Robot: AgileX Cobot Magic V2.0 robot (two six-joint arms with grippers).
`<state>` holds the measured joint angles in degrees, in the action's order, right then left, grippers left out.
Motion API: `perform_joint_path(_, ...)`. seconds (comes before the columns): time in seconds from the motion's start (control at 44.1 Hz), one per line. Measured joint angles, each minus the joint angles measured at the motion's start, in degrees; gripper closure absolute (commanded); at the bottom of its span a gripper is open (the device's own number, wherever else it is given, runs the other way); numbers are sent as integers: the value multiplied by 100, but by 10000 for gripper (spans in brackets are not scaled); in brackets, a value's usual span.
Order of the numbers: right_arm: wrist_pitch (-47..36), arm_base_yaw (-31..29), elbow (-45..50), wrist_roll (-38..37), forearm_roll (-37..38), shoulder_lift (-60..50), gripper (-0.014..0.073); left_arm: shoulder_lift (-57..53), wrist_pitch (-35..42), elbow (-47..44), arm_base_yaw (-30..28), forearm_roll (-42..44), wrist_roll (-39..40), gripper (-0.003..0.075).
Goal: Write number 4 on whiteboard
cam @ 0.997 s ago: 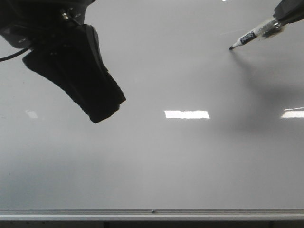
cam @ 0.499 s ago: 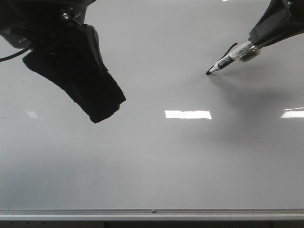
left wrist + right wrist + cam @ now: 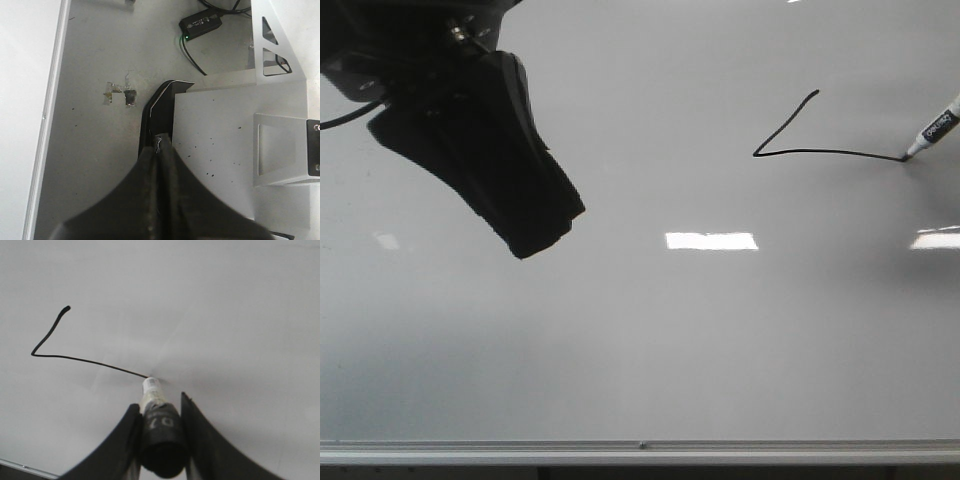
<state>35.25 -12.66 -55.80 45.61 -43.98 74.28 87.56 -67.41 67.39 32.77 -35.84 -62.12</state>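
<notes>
While the marker [image 3: 159,427] rests with its tip on the whiteboard [image 3: 650,340], I find the number 4 [image 3: 790,140] only partly drawn: a slanted line runs down to a sharp corner, and from there a long horizontal bar reaches across to the tip, which sits at the bar's far end near the right edge of the front view. The vertical stem is not yet present. My right gripper [image 3: 157,440] is pinching the marker barrel between its two fingers, as the right wrist view shows plainly; in the front view only the marker's lower end is in sight. My left gripper [image 3: 159,150] has its fingers pressed together on nothing, and it hangs well apart from the strokes, on the left side of the front view. I judge the step in hand to be the close of the horizontal bar. The next move, as I assess it, calls for lifting the tip clear of the board, carrying it above the bar, and drawing a straight stem down through the bar. A tip left in contact during that transfer would leave a stray line.
</notes>
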Motion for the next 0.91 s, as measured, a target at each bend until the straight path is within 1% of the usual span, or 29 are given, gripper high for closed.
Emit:
perform_joint_path(0.159, 19, 370, 0, 0, 4, -399, 655, 0, 0, 0, 0, 0, 0, 741)
perform_joint_path(0.363, -441, 916, 0, 0, -18, -441, 655, 0, 0, 0, 0, 0, 0, 741)
perform_joint_path(0.68, -908, 980, 0, 0, -39, -371, 655, 0, 0, 0, 0, 0, 0, 741)
perform_joint_path(0.906, -940, 980, 0, 0, -39, -209, 655, 0, 0, 0, 0, 0, 0, 741)
